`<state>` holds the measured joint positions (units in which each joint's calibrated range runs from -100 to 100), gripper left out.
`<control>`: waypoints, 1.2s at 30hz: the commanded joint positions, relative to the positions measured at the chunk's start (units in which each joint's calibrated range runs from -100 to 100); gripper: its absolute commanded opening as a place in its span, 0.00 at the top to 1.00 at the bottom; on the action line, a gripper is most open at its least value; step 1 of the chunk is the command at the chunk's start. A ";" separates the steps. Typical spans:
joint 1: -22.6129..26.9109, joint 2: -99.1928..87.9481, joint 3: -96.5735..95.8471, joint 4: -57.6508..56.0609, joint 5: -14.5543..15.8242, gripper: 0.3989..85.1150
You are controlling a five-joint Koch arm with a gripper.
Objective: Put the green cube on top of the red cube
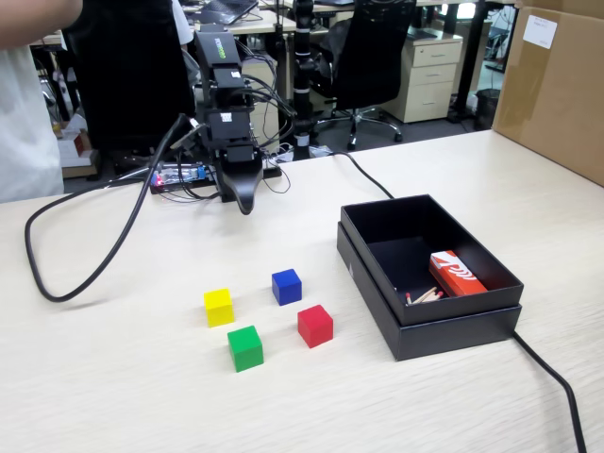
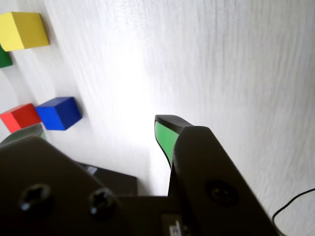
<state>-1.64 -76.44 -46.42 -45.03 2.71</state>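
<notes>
Nothing done yet: green cube (image 1: 245, 347) sits on table near front, just left of red cube (image 1: 315, 325), untouched; gripper (image 1: 244, 202) hangs far back, jaw state indeterminable.

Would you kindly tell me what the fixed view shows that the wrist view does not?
Only the fixed view shows the whole arm, the open black box with the red-and-white carton inside, and the full green cube. Only the wrist view shows the green pad on the pincer tip. Both show the yellow cube, blue cube and red cube apart on the table.
</notes>
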 commanded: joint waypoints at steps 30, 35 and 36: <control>-3.81 89.92 80.51 -6.77 -4.84 0.49; -3.66 93.94 82.32 -6.25 -4.88 0.49; -3.66 94.28 82.50 -6.16 -4.88 0.49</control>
<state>-5.35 18.71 30.72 -51.61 -1.68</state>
